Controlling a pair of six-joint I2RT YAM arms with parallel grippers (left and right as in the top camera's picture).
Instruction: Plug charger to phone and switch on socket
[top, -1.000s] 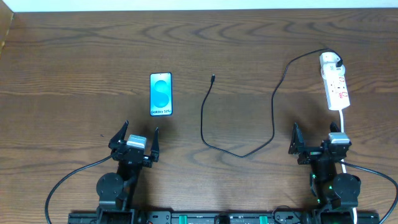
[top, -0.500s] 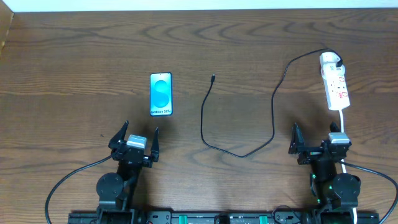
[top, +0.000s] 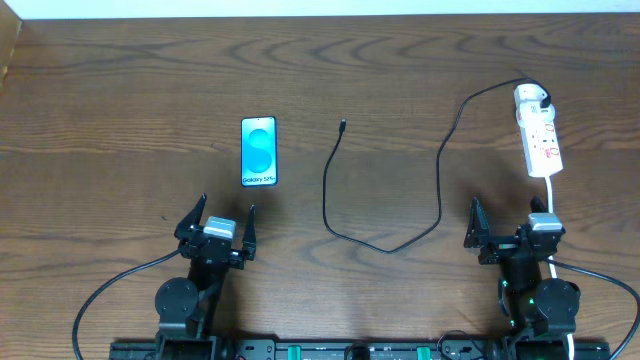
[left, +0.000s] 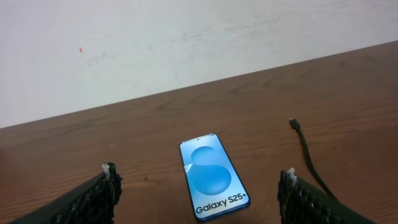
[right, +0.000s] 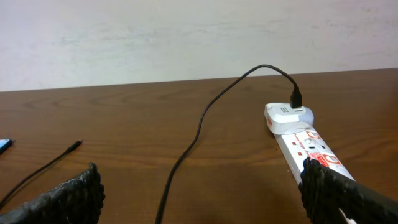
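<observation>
The phone (top: 258, 152) lies flat left of centre, screen lit; in the left wrist view the phone (left: 214, 177) shows just ahead of my fingers. The charger (top: 326, 190) curves across the middle of the table, its loose connector tip (top: 343, 125) lying apart, right of the phone, and its other end at a white plug (top: 530, 97) in the socket (top: 538, 135) at the far right. My left gripper (top: 228, 203) stands open near the front, short of the phone. My right gripper (top: 506, 210) stands open in front of the socket (right: 305, 140), nothing held.
The socket's white cord (top: 551, 195) runs toward the front past my right arm. The table's far edge (top: 320, 17) meets a white wall. Thin black arm cables (top: 110, 290) loop at the front left and front right.
</observation>
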